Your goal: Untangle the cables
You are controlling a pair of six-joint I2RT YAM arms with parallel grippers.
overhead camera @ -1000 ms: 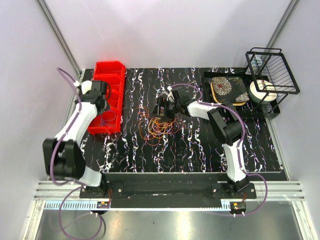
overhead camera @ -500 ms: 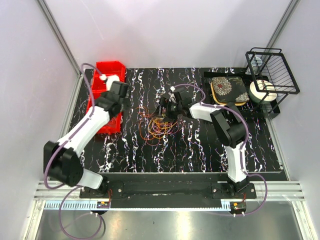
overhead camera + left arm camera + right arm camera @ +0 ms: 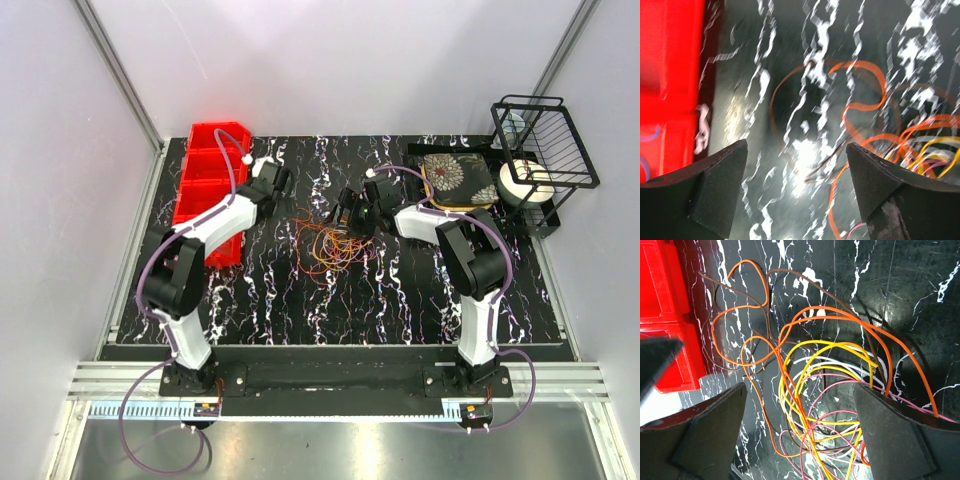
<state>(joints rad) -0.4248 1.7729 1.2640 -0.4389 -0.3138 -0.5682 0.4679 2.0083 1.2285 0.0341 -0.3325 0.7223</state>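
The cables point(image 3: 325, 248) lie in a loose tangle of orange, yellow, pink, brown and white loops on the black marbled table point(image 3: 400, 300). My right gripper point(image 3: 350, 212) hovers at the tangle's far edge. In the right wrist view it point(image 3: 800, 387) is open, with the yellow and pink loops point(image 3: 815, 390) lying below, between its fingers. My left gripper point(image 3: 285, 180) is to the far left of the tangle. In the left wrist view it point(image 3: 796, 145) is open over bare table, with orange loops point(image 3: 865, 85) just to its right.
A red bin point(image 3: 210, 185) stands at the far left, close to the left gripper, and a blue strand point(image 3: 647, 134) shows inside it. At the far right stand a black tray with a patterned plate point(image 3: 458, 180), a wire rack point(image 3: 545, 140) and a white roll point(image 3: 525, 182).
The left arm has swung from over the red bin rightwards to the tangle's left edge. The right gripper has shifted slightly right and stayed open.
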